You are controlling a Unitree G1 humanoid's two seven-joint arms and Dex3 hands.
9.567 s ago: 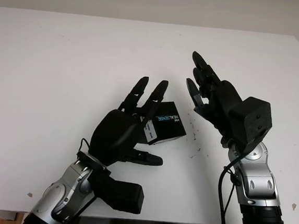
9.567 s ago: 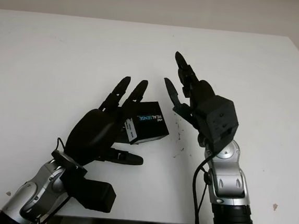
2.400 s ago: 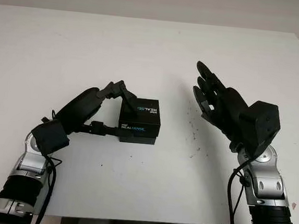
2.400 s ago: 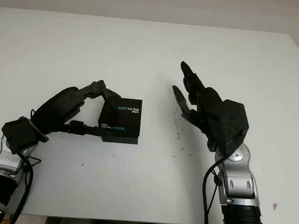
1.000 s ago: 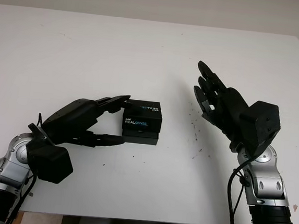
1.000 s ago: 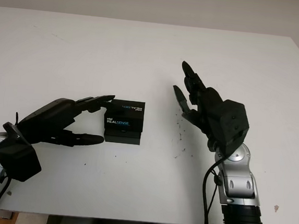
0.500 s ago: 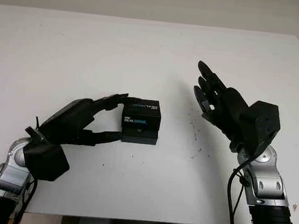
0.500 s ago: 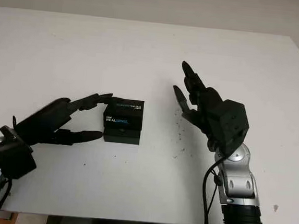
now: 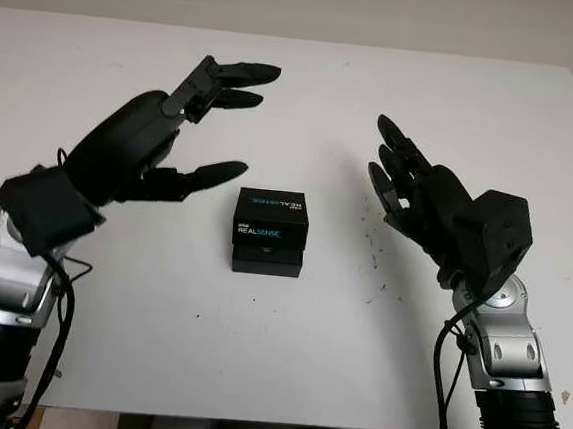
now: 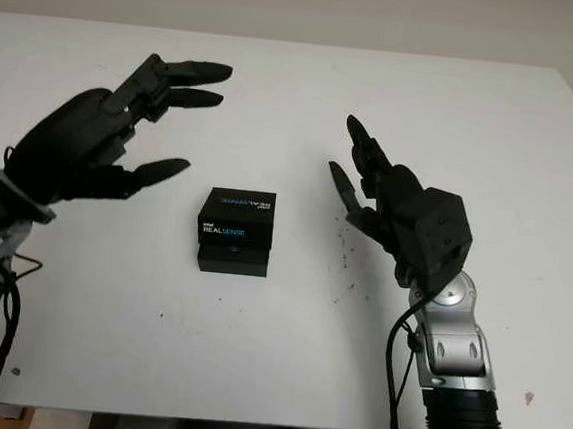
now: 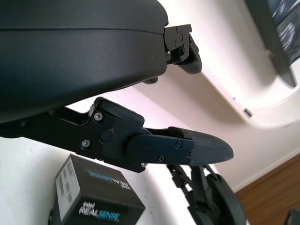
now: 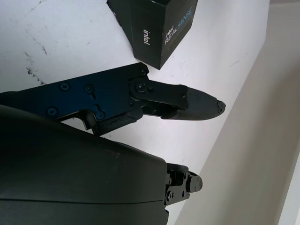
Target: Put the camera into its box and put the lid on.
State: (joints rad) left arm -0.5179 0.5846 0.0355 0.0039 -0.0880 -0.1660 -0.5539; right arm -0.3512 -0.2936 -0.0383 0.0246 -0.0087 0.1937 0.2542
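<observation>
One black box (image 9: 270,231) stands on the white table (image 9: 296,105), roughly at its middle, with its lid (image 9: 272,216) seated on top; the lid carries white and blue lettering on its top and on the side facing the robot, and a narrow strip of the base shows beneath it at the front. The camera itself cannot be seen, so whether it sits inside cannot be told. There are two hands, both black and both holding nothing. The left hand (image 9: 163,133) hangs above the table to the left of the box and a little farther back, well apart from it, open, with two fingers (image 9: 237,72) reaching out to the right and the third finger (image 9: 210,173) pointing toward the box from the left without touching it. The right hand (image 9: 419,191) is raised to the right of the box, also apart from it, open, palm turned toward the box and fingers pointing up and away. In the left wrist view the box (image 11: 96,199) appears beyond one outstretched finger (image 11: 180,147), and the other hand (image 11: 211,197) shows farther off. In the right wrist view the box (image 12: 157,28) stands on the table past that hand's finger (image 12: 187,103). A scatter of small dark specks (image 9: 373,262) marks the table between the box and the right hand.
</observation>
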